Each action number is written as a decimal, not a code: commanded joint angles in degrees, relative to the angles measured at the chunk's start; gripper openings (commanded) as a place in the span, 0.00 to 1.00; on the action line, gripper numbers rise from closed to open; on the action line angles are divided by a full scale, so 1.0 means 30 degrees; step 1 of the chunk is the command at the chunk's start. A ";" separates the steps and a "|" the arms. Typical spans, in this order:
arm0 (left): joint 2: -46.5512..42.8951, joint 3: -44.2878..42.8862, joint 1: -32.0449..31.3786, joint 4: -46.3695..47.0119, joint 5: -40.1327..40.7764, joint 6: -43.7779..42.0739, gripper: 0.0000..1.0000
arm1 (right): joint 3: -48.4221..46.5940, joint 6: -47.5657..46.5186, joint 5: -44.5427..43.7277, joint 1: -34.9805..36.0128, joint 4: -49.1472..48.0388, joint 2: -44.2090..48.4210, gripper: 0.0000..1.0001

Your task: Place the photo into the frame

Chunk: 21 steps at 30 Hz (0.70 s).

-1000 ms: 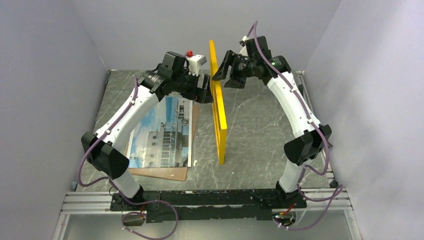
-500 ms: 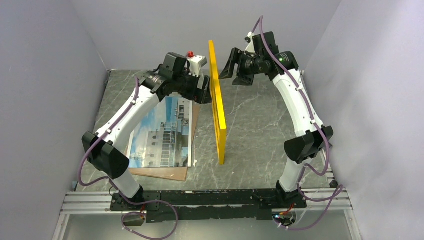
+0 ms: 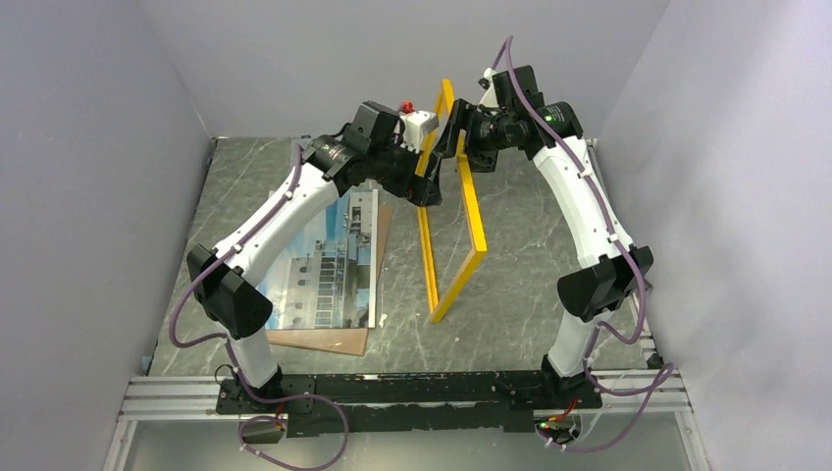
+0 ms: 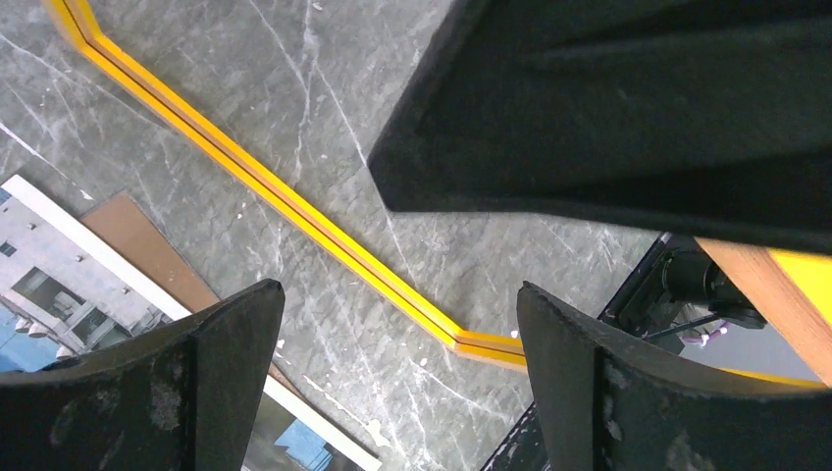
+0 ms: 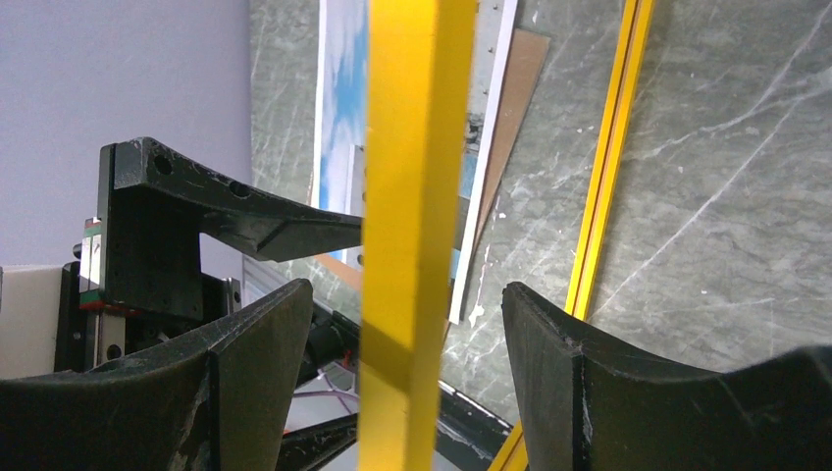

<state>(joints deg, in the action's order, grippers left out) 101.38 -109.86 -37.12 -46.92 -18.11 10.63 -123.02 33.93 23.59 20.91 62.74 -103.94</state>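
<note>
Top external — frame upright w/ right gripper astride top — jaws apart.

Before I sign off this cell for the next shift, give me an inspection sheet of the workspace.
Surface: grey marbled table, white specks.
Job's things: frame on its lower edge, leaning right; photo flat at left.
Clutter: brown backing board under the photo.
End effectors: left end effector open beside the frame, holding nothing; right end effector open, straddling the frame's top bar, gaps either side.
Cables: purple cables along both arms, no snag seen.
Surroundings: plain grey walls on three sides.
</note>
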 commanded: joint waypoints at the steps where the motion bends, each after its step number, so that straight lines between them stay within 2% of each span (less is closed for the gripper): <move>1: -0.0841 -0.0100 0.0025 -0.0013 0.0536 -0.0388 0.94 | -0.0117 -0.0496 -0.1096 -0.0289 0.0301 0.0494 0.71; 5: -0.1947 0.1114 0.0375 -0.0701 0.0851 -0.0951 0.94 | -0.0349 -0.1194 -0.1799 -0.0700 0.1022 0.0230 0.61; 11: -0.3057 0.4236 0.3011 -0.0972 0.0397 -0.1498 0.94 | 0.0563 -0.2483 -0.3667 -0.0996 0.1728 0.0841 0.52; 14: -0.3367 0.5552 0.3633 -0.0481 0.1131 -0.2133 0.94 | 0.1416 -0.3150 -0.5358 -0.1007 0.2095 0.1366 0.46; 16: -0.3565 0.6264 0.3904 0.0041 0.1457 -0.2490 0.94 | 0.2812 -0.3593 -0.7298 -0.0980 0.2197 0.1868 0.38; 18: -0.3498 0.6683 0.4082 0.0342 0.1783 -0.2791 0.95 | 0.4402 -0.4004 -0.9027 -0.1020 0.2069 0.2361 0.26; 21: -0.3007 0.6882 0.4307 0.0354 0.1928 -0.3083 0.95 | 0.6500 -0.4249 -1.0393 -0.1012 0.1758 0.3013 0.17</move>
<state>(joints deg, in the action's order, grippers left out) 93.14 -89.27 -24.62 -48.42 -13.56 3.99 -109.43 24.49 4.14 17.80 66.02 -98.48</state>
